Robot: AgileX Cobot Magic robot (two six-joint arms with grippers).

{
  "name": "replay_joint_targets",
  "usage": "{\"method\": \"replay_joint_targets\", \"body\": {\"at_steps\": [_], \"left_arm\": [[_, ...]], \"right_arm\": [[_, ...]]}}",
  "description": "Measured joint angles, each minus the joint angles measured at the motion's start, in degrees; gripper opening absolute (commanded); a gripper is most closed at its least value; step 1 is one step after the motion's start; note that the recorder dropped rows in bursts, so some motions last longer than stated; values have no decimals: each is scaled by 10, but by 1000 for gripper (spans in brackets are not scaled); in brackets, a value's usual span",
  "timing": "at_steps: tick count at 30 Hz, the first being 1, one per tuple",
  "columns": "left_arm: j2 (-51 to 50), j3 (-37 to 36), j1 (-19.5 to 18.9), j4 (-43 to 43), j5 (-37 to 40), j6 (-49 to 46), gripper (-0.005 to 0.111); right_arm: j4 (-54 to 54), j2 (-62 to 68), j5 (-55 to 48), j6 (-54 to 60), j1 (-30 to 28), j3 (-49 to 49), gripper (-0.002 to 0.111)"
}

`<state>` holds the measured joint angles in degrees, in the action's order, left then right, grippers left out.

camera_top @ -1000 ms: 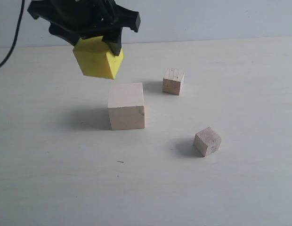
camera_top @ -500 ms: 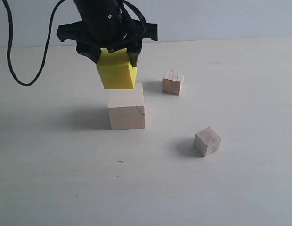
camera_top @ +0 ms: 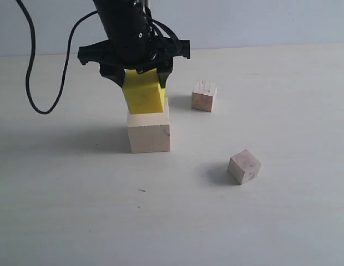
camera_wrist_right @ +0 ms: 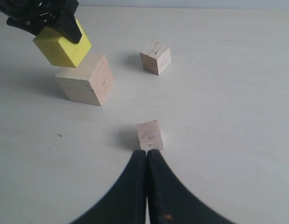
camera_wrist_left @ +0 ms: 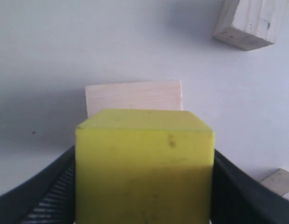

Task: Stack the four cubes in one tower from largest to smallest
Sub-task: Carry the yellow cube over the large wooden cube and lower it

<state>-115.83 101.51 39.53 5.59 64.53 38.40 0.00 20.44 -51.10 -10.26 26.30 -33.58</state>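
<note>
Large pale wooden cube (camera_top: 148,132): stands flat and upright, left of centre. Medium bright yellow cube (camera_top: 144,95): clamped between the jaws of the left gripper (camera_top: 142,83), squarely over the pale cube's top face; whether the two touch cannot be judged. Far small bare wooden cube (camera_top: 204,95): behind and right of the pale cube. Near small bare wooden cube (camera_top: 244,166): in front, farther right, turned corner-forward.

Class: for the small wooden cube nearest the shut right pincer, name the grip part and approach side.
Two opposite side faces of the small cube, from straight above: it sits alone with its top bare, but turned askew, so square the right pincer to its faces.
</note>
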Motion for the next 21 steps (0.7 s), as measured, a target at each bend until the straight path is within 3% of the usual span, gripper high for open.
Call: {"method": "replay_joint_targets", "body": {"at_steps": [21], "left_arm": [[-27, 0, 0, 8, -16, 33, 0]], "right_arm": [[14, 0, 0, 0, 0, 0, 0]]}}
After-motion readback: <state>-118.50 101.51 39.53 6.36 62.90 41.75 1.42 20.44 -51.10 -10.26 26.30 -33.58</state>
